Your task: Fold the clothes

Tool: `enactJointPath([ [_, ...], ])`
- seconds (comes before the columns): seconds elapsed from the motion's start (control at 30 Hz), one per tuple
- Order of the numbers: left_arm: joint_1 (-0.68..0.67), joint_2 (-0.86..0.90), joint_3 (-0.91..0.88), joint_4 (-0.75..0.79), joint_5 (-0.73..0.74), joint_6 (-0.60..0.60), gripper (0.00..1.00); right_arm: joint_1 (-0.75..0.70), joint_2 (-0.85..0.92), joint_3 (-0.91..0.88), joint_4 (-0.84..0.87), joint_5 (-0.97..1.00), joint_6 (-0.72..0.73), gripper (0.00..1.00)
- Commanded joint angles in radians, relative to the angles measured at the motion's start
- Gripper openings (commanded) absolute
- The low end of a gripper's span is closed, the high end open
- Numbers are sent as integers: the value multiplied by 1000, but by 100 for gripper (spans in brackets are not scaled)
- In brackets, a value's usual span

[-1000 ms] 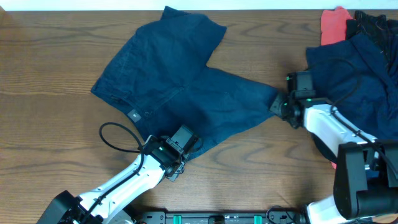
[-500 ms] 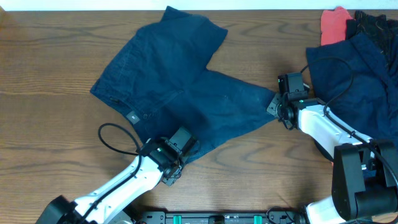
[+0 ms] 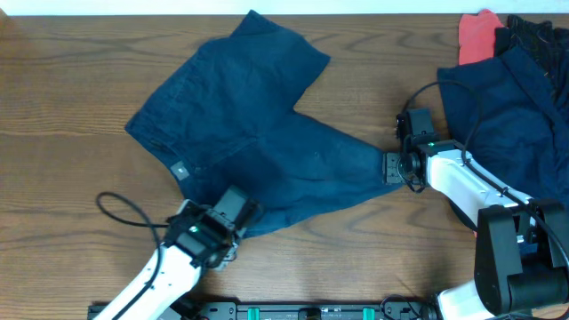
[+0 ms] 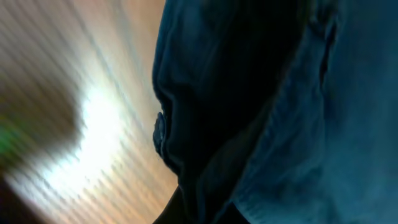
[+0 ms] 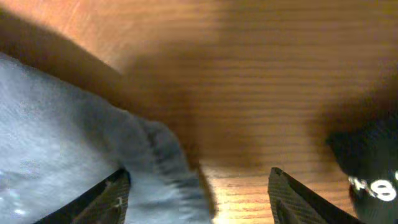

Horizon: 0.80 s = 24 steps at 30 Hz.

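Bright overhead; wrist views blurred, perhaps glare

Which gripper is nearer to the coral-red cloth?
Right. The right gripper sits below and left of the coral-red cloth; the left gripper is much farther left, at the near hem of the navy shorts.

You can tell four garments apart: two navy, the shorts [image 3: 249,133] and a navy piece [image 3: 516,98] at the right; one coral-red piece [image 3: 477,36]; one black piece [image 3: 533,36]; two grippers, left gripper [image 3: 238,206] and right gripper [image 3: 394,167]; one table [image 3: 71,178]
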Motion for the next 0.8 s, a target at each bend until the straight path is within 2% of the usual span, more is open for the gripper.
enactJointPath([
  [0.0, 70, -24, -3, -10, -114, 70, 6, 6, -5, 5, -3, -18, -228, 72],
  [0.13, 154, -22, -3, -5, -120, 101, 6, 7, -5, 7, -10, -44, -348, 77],
  [0.27, 201, -22, -3, -6, -119, 137, 6, 13, -5, 7, -24, -207, -426, 76],
  [0.63, 209, -21, -3, -6, -112, 148, 6, 37, -5, 7, -158, -491, -398, 75],
  [0.77, 209, -21, -3, -6, -108, 156, 6, 37, -5, 6, -187, -503, -398, 75],
])
